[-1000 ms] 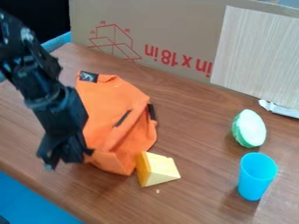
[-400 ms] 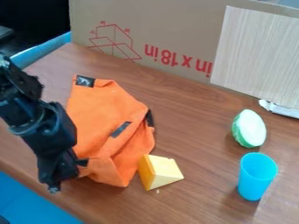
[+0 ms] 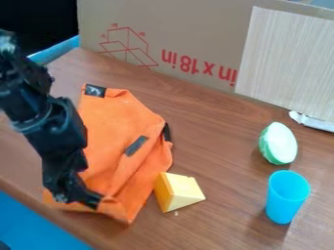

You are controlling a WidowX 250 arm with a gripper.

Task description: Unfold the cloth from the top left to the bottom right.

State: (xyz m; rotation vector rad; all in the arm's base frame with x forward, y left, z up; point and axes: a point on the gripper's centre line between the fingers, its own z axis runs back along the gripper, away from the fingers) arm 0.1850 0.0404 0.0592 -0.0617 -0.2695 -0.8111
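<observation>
The gripper (image 3: 79, 199) hangs low over the lower left part of the orange cloth (image 3: 117, 132), with its fingers apart. It covers some of the cloth's left side. The cloth lies on the wood table, wrinkled, with a fold running down its right side. One dark patch shows at its top left corner, another near its middle and a dark strip at its right edge. Its lower edge spreads out to the left beneath the gripper and ends in a corner at the bottom.
A yellow cheese wedge (image 3: 177, 191) stands close to the cloth's lower right. Farther right are a blue cup (image 3: 287, 197) and a green-and-white rounded piece (image 3: 279, 143). A cardboard box (image 3: 189, 39) borders the table (image 3: 215, 146) at the back.
The gripper has moved downward, then slightly back up with its fingers turned. The cloth's lower part has shifted down and spread to the left. The cheese wedge has shifted slightly right and down.
</observation>
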